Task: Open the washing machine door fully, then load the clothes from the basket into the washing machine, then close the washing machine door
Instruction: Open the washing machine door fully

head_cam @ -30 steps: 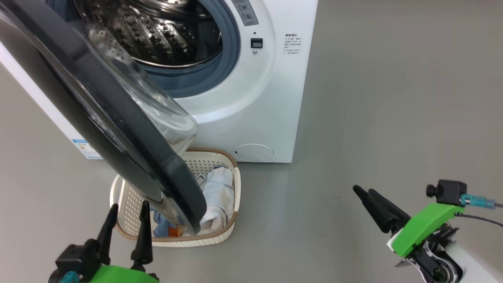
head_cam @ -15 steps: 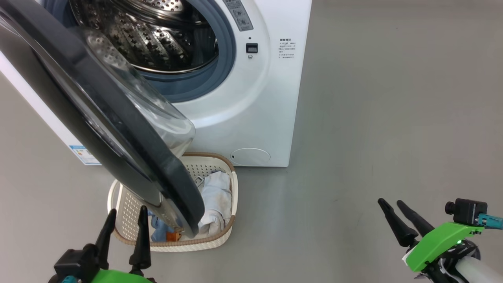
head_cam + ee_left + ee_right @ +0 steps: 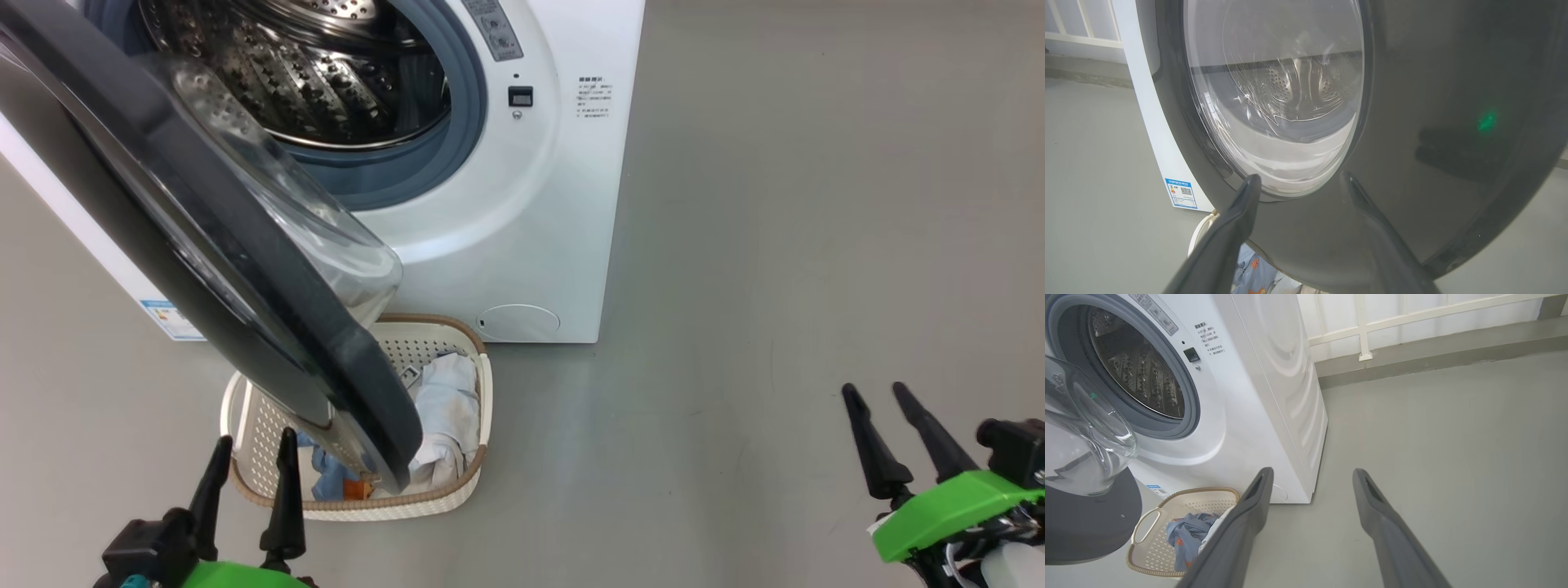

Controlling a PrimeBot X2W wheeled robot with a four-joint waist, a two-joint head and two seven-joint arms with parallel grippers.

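- Washing machine stands at 12 o'clock in the head view. Its steel drum is bare inside the grey-blue gasket.
- Washing machine door is swung out partway, running down toward 7 o'clock. Its black rim is seen nearly edge-on, and the glass bowl window bulges toward the drum side.
- Basket sits on the grey floor just before the machine's foot, at 7 o'clock. The door's lower edge overhangs its middle and seems to clear it, though contact cannot be told from here.
- Clothes are in the basket. The white piece lies toward the basket's 3 o'clock side. The light blue piece, with an orange print, lies at its 6 o'clock side, partly behind the door.
- Left gripper is low at 7 o'clock, fingers spread and empty, with its tips just beside the basket's near rim. Its wrist view faces the door's glossy outer face.
- Right gripper is at 4 o'clock, fingers spread and empty, over bare floor and well apart from basket and machine.
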